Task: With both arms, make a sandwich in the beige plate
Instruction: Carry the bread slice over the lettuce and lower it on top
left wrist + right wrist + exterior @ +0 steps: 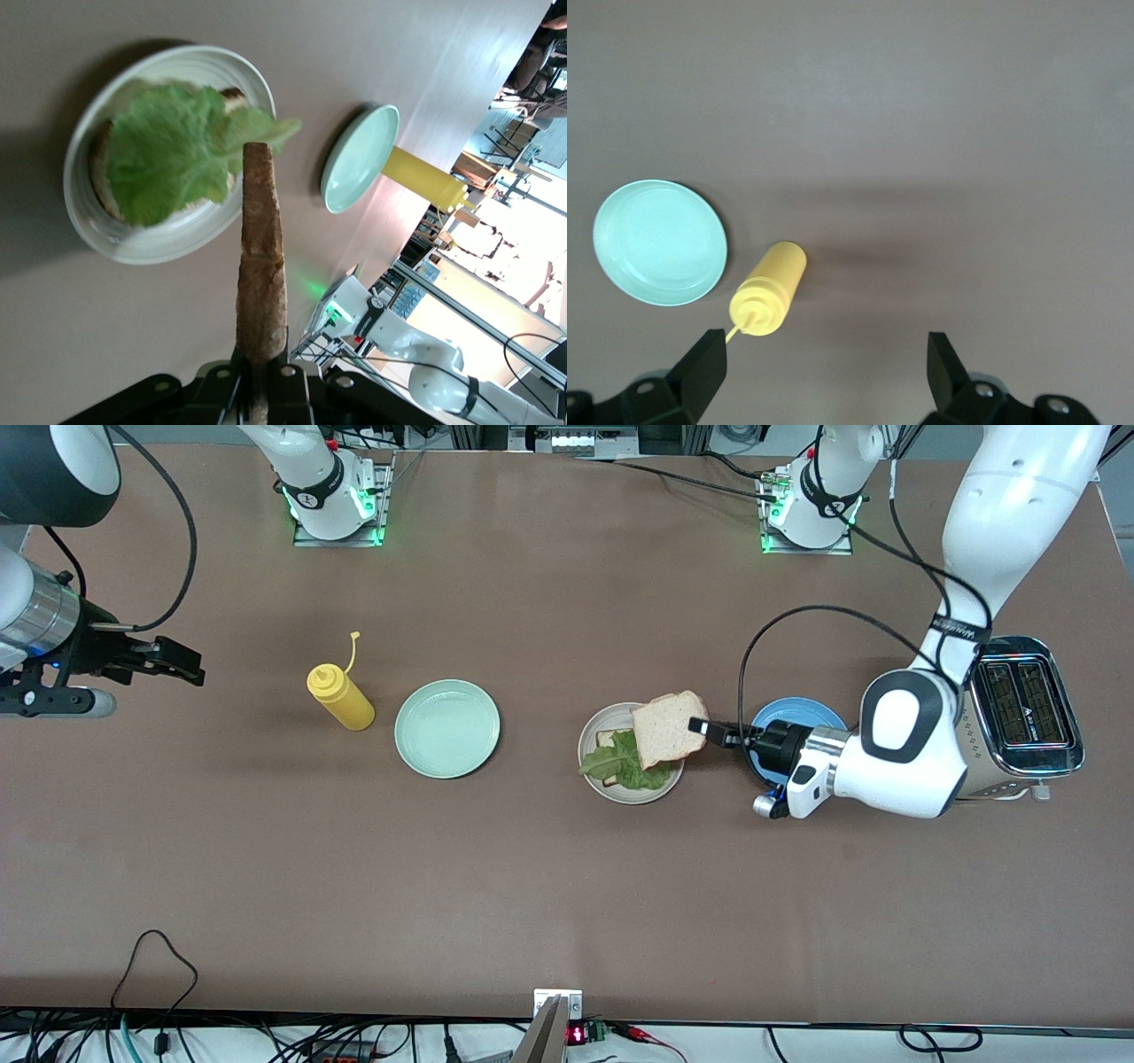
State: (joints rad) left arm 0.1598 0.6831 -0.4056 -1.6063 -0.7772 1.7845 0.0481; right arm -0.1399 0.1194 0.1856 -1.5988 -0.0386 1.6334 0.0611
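- Beige plate [592, 737] sits mid-table, between the mint plate [446, 728] and the blue plate [797, 714], with a bottom slice [608, 739] and lettuce [625, 766] already on it.
- Left gripper [709, 732] is clenched on the top slice [669, 729], pinching it by one crust edge; the bread hangs over the plate's edge toward the left arm's end of the table.
- In the left wrist view the slice [261, 257] shows edge-on, standing out straight from the jaws, with the lettuce [173, 155] spread under its free end.
- Judgement: this is the placing step. The slice looks off-centre, so it wants to travel a little farther over the plate until it squares up with the bottom slice.
- Best to lower it flat and close to the leaf before letting go; a drop from height could land it askew or half on the rim.
- Lettuce spills past the bread on the camera side, so a slow descent should keep the leaf from being dragged.
- Right gripper [182, 664] waits, fingers spread wide and empty, over bare table toward the right arm's end.
- Its wrist view looks down on the mustard bottle [769, 290] and mint plate [660, 242].
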